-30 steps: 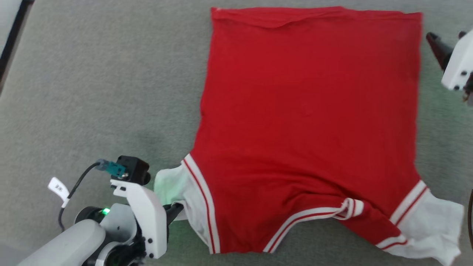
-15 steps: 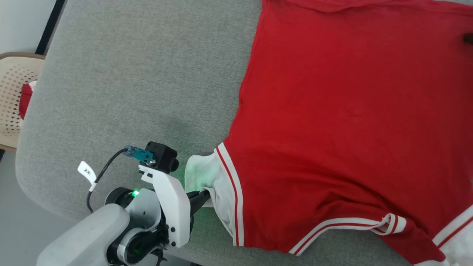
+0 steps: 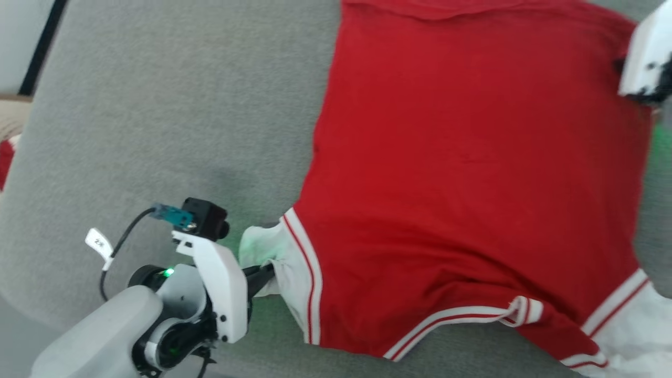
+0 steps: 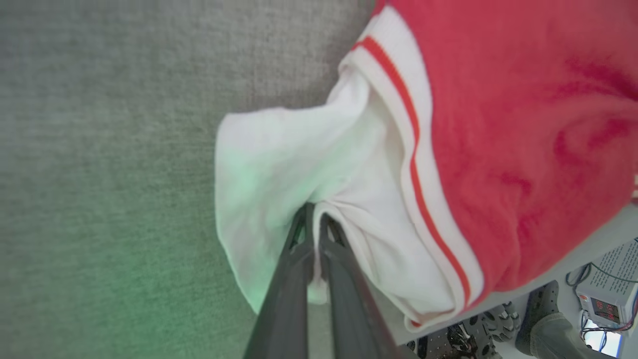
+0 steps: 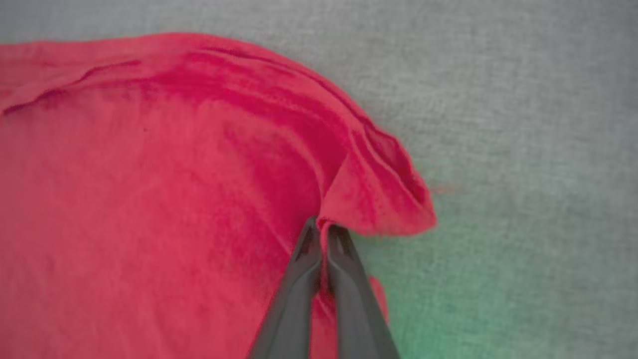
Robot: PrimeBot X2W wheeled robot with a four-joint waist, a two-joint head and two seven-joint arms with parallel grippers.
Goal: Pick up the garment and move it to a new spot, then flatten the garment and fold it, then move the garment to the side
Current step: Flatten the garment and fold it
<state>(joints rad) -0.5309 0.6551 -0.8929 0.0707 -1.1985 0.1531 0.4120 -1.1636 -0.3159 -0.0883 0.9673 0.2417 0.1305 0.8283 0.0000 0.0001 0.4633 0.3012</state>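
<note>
Head view: red jersey (image 3: 472, 157) spread on grey worktop (image 3: 157, 105).
Left hand (image 4: 314, 218): clenched on white sleeve (image 4: 279, 159).
Right hand (image 5: 322, 227): clenched on hem corner (image 5: 384, 204).

Small white paper tag (image 3: 98, 244) on black cable (image 3: 125, 233): dark printed marks, too blurred to read. Grey box with display (image 4: 607, 305): red digits, too small to read; printed lines above illegible.

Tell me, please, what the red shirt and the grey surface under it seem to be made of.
Red jersey shirt: soft, matte knit cloth, perhaps cotton or polyester; it folds and bunches limply. Grey surface: matte woven upholstery fabric with a fine speckled weave, probably padded, judging by its rounded edge.
</note>
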